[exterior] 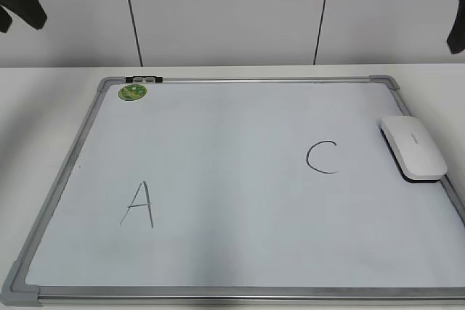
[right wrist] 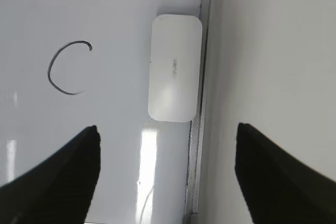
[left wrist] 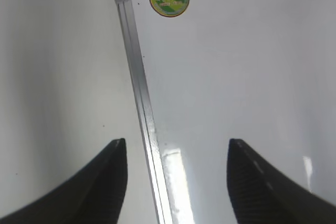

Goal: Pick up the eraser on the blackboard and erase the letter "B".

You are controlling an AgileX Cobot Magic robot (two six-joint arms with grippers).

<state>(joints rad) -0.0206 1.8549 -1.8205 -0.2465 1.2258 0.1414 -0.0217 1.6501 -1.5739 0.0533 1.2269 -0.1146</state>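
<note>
Ahead of both grippers' parted, empty jaws, the eraser lies on the blackboard.

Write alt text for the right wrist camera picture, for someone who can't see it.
A white rounded-rectangle plastic eraser lies on a white dry-erase board, close against its grey metal frame, with a hand-drawn black letter C to its left. The right gripper is open above the board, its two dark fingers filling the lower corners.

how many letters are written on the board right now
2. The A is near the front left of the board, and the C is right of the middle, beside the eraser. No B shows anywhere on it.
</note>
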